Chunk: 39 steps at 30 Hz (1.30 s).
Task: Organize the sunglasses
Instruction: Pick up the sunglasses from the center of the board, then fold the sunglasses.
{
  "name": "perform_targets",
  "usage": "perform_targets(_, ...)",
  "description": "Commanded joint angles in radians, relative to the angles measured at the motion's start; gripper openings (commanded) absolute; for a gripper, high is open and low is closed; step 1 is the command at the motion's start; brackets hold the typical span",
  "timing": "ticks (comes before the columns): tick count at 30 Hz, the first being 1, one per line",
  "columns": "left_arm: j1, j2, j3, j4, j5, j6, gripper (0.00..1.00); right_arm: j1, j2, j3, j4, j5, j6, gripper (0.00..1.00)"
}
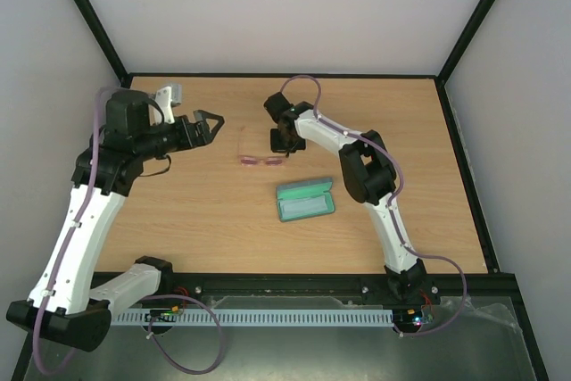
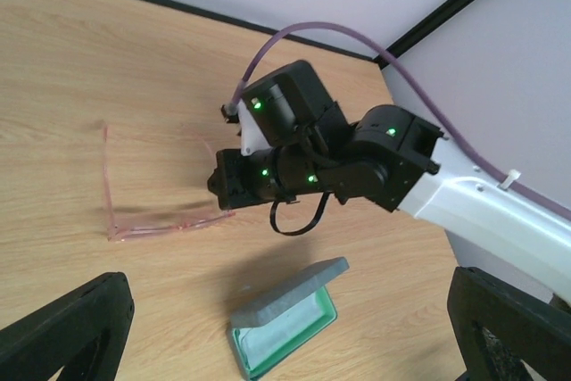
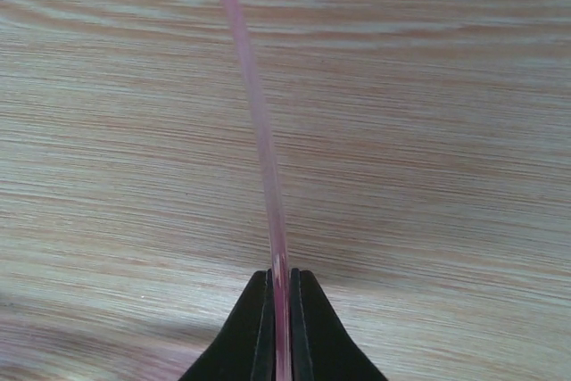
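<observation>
**While the case [image 1: 305, 200] lies open, the right gripper [image 3: 281, 281] pinches the sunglasses [image 1: 260, 161]**

Where the top view shows the wooden table [image 1: 178, 220], the sunglasses lie just beyond its middle. Their pink-red front bar faces the arm bases and one thin temple arm runs towards 12 o'clock. The right gripper is down at the frame's right end, at about 1 o'clock from the lenses. Its wrist camera shows both black fingers [image 3: 254, 327] pressed together on a slim pink strip of the frame, which runs away over the wood grain. The left gripper [image 1: 212, 126] hovers at 10 o'clock from the glasses, apart from them, spread wide and gripping nothing. At 4 o'clock from the glasses, near but not touching, the grey-blue oblong case sits with its lid raised. Only its green lining shows inside.
</observation>
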Motion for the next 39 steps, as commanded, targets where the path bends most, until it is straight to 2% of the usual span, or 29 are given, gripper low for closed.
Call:
perform_targets(1,0.006,-0.001,-0.057,0.027,0.016,0.005,0.99,0.006,-0.023,0.024,-0.048,0.007,-0.001,0.01)
perform_targets(10,0.006,0.014,-0.144,0.048,0.033,0.018,0.99,0.006,-0.181,0.001,-0.078,0.060,-0.064,0.01)
perform_targets(16,0.000,0.069,-0.012,0.015,0.119,-0.029,0.99,0.007,-0.404,-0.132,-0.069,0.053,-0.109,0.01)
perform_targets(19,-0.010,0.088,0.069,-0.015,0.109,-0.054,0.99,0.020,-0.567,-0.252,-0.035,0.051,-0.124,0.01)
perform_targets(23,-0.011,0.088,0.094,-0.017,0.110,-0.071,0.99,0.058,-0.724,-0.399,-0.028,0.050,-0.140,0.01)
perform_targets(31,-0.014,0.059,-0.007,0.036,0.132,-0.066,0.99,0.190,-0.935,-0.554,-0.033,0.076,-0.131,0.01)
perform_targets(39,-0.044,0.017,-0.095,0.056,0.135,-0.069,0.99,0.260,-0.978,-0.548,-0.071,0.156,-0.127,0.01)
